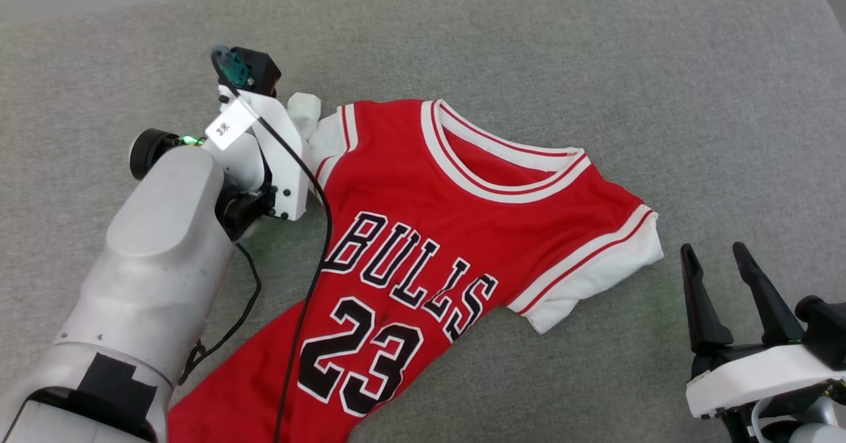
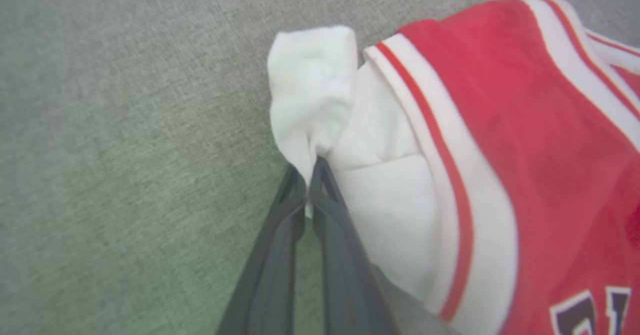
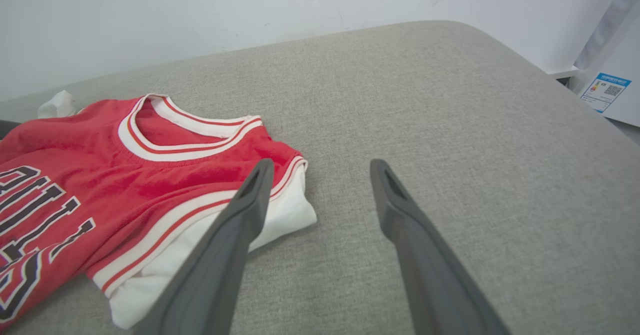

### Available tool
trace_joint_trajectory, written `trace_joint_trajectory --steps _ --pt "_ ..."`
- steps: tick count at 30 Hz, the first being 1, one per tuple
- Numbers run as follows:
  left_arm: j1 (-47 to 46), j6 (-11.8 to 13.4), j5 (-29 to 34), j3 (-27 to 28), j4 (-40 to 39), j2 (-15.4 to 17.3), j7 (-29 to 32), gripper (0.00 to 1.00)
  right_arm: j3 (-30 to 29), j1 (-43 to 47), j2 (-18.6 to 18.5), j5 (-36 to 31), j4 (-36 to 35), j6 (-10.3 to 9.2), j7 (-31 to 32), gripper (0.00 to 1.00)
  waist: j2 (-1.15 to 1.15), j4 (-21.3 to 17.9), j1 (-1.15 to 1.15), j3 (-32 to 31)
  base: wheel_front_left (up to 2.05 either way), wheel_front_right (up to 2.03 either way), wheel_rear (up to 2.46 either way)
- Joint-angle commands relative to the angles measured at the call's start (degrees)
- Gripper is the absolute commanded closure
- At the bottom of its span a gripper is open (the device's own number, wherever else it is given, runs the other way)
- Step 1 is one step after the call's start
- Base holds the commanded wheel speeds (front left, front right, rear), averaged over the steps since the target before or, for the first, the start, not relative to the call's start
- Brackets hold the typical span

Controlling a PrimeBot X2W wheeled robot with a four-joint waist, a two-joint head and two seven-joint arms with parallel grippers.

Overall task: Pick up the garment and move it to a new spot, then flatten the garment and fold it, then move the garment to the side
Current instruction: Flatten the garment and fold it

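Red garment (image 1: 462,231) lies front-up on the grey fabric surface (image 1: 628,53), collar (image 1: 492,188) toward the far side. Our left gripper (image 2: 311,167) is clamped on its bunched white sleeve (image 2: 310,90) at the far left; our right gripper (image 1: 714,250) sits at the near right, fingers apart, holding nothing.

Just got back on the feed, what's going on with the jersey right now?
The left end effector is shut on the bunched white sleeve of the red jersey, which lies front up on the grey padded surface. The right end effector is open beside the other sleeve, holding nothing. The jersey is not yet flattened or folded.
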Motion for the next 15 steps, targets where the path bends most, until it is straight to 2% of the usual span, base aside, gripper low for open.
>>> trace_joint_trajectory --steps 1,9,15 --pt "1.8 0.46 0.81 -0.08 0.74 0.56 -3.21 1.0 -0.58 -0.78 0.1 0.06 0.29 -0.04 0.18 0.0 0.0 1.12 0.0 -1.26 0.0 0.0 0.0" --pt "7.27 3.35 0.86 2.08 -5.34 2.58 -16.17 1.0 -3.77 1.43 0.1 -0.24 1.16 -0.03 1.45 0.0 0.0 5.48 0.0 -6.72 0.0 0.0 0.0" --pt "16.19 6.38 -0.05 3.51 -12.8 5.29 -19.86 1.0 -5.28 3.03 0.09 -0.49 1.33 -0.03 2.87 0.0 0.0 8.42 0.0 -10.12 0.0 0.0 0.0"
